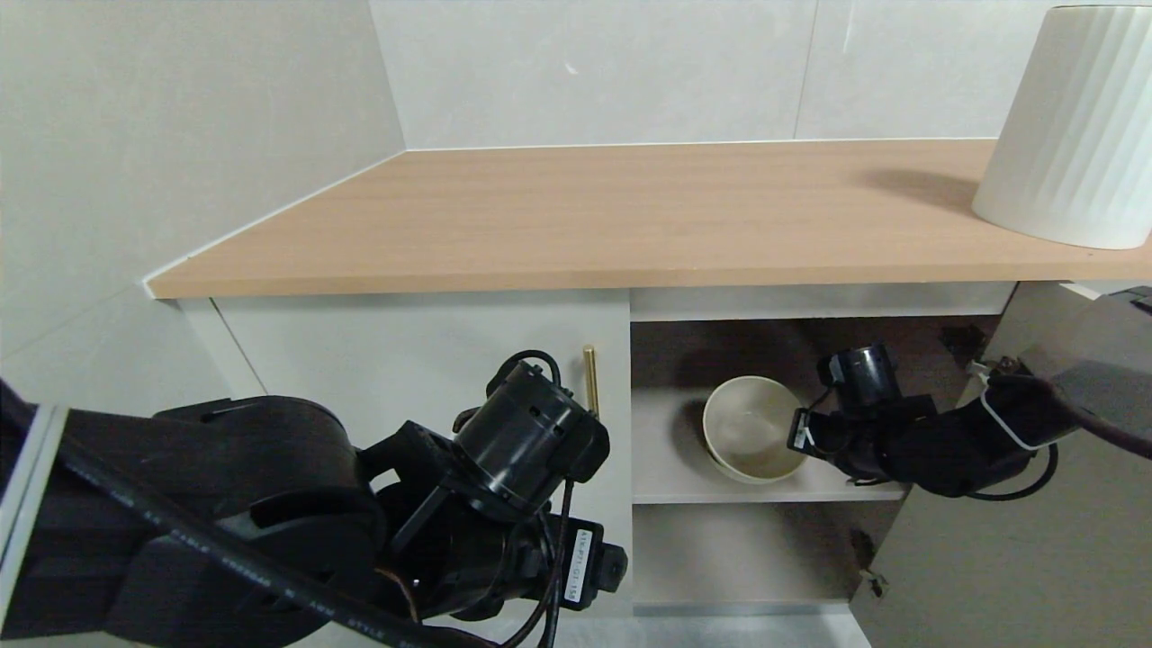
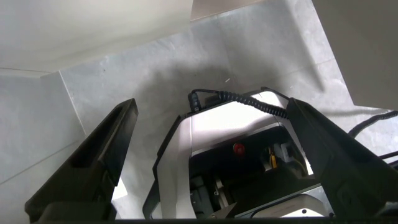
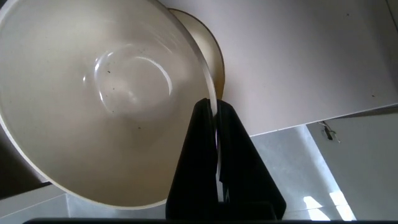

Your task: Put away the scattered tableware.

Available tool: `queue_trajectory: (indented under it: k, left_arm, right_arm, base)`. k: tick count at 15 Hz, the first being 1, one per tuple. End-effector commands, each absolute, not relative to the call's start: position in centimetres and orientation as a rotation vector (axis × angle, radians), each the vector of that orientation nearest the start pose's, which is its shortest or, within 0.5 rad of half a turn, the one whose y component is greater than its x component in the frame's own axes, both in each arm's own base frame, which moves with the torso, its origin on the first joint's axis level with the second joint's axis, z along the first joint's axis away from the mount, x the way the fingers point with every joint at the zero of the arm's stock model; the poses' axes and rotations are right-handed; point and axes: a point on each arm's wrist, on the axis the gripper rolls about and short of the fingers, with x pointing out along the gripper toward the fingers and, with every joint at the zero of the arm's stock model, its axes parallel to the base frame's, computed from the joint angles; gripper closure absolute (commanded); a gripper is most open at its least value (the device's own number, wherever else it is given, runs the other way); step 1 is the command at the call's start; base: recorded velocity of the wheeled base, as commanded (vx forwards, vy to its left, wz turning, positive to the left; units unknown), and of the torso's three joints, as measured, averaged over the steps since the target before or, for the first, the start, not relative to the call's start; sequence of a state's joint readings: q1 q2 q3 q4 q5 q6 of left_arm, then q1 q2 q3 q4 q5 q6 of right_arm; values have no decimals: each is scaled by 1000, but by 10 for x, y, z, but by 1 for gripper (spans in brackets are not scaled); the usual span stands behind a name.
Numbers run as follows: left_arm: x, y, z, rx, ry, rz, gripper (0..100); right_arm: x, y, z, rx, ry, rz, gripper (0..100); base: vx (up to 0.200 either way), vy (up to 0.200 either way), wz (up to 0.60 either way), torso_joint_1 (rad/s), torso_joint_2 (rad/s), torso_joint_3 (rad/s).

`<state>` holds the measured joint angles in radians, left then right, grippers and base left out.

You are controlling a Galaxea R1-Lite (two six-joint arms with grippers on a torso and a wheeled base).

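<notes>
Head view: right end effector pinching rim of bowl, bowl tilting on cabinet shelf near front edge; release likely pending. Left end effector hanging open, empty.

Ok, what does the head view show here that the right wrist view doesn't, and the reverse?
Head: the wooden countertop, white ribbed container and the closed door's brass handle. Right wrist: the right gripper pinching the bowl by its rim up close, with a second, tan rim behind. Both: the bowl and the cabinet shelf.
</notes>
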<state>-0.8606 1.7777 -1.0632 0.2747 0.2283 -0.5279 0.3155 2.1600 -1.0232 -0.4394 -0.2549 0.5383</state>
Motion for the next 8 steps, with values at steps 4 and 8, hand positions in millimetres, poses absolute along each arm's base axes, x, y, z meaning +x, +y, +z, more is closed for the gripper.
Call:
queue_trajectory:
  k: [4, 8]
  left_arm:
    - [199, -223, 151, 39, 967, -331, 0]
    - [199, -223, 151, 39, 967, -331, 0]
  right_arm:
    - [369, 115, 57, 318, 664, -119, 0]
    - [369, 115, 58, 319, 661, -118, 0]
  base:
    - [0, 0, 0, 0, 0, 0]
    - [0, 0, 0, 0, 0, 0]
